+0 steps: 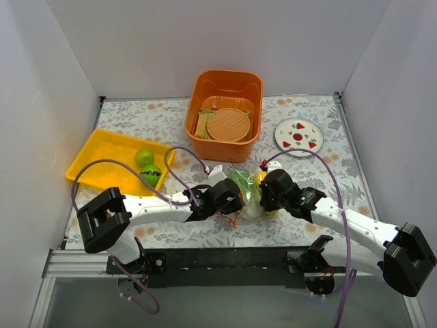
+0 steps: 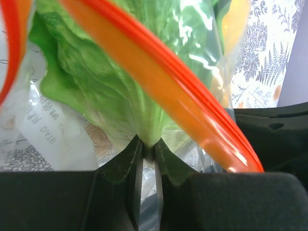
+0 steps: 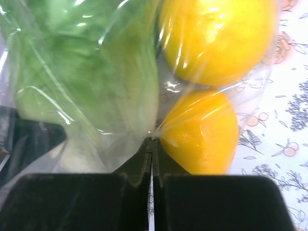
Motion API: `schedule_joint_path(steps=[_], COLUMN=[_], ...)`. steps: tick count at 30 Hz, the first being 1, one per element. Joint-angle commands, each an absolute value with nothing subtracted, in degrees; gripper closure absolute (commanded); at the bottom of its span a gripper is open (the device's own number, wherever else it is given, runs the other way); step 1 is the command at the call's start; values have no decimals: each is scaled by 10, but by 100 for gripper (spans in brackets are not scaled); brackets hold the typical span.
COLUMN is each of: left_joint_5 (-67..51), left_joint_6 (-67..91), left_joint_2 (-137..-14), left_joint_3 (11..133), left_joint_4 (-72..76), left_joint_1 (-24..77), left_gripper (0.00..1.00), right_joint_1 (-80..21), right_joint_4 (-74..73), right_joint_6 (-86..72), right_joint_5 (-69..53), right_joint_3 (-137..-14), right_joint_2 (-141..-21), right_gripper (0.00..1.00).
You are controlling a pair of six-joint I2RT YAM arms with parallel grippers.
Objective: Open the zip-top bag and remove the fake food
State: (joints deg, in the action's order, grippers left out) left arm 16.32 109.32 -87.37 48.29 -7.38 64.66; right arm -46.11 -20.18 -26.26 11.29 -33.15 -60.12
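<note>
Black fingers of the left gripper (image 2: 148, 144) fill the bottom of its wrist view, drawn almost together and pinching the pale base of the cabbage (image 2: 96, 72). Just above them the orange-red strip (image 2: 168, 91) of the bag (image 2: 202, 29) slants across the leaf, and another stretch of strip shows at the upper left. The leaf lies between the two stretches.

From the other wrist, the right gripper (image 3: 152, 142) has its jaws pressed together on a fold of clear film. The pinch sits where the cabbage (image 3: 72, 72) meets the lower lemon (image 3: 202, 134). An upper lemon (image 3: 221, 33) lies just behind, touching the lower one; both are under the crinkled plastic.

From above, the bag (image 1: 246, 195) is between the two grippers near the table's middle, a little toward the near edge. The left gripper (image 1: 229, 198) is at its left side and the right gripper (image 1: 270, 188) at its right, both touching it. Whether the bag rests on the cloth (image 1: 287, 225) or is lifted clear of it, I cannot tell.

To the left, well apart, a yellow tray (image 1: 102, 160) holds a far lime (image 1: 144, 157) and a near lime (image 1: 151, 172), just beside each other. Behind the bag stands an orange bin (image 1: 205, 89) with a tan woven disc (image 1: 229, 125) inside. A white plate (image 1: 298, 133) with red marks lies to the bin's right.
</note>
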Motion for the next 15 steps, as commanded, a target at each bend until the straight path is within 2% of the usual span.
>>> schedule_joint_path(steps=[1, 14, 15], left_joint_5=[212, 217, 208], left_joint_6=[1086, 1081, 1081], left_joint_2=[-817, -711, -709], left_joint_3=[496, 459, 459], left_joint_4=[-115, -149, -150], left_joint_1=[645, 623, 621], left_gripper=[94, 94, 94], right_joint_1=[-444, -404, -405], right_joint_4=[-229, -234, -232], right_joint_6=[-265, -244, -236], right_joint_5=[166, 192, 174], right_joint_3=[-340, -326, -332], right_joint_2=[-573, -556, -552], right_gripper=[99, 99, 95])
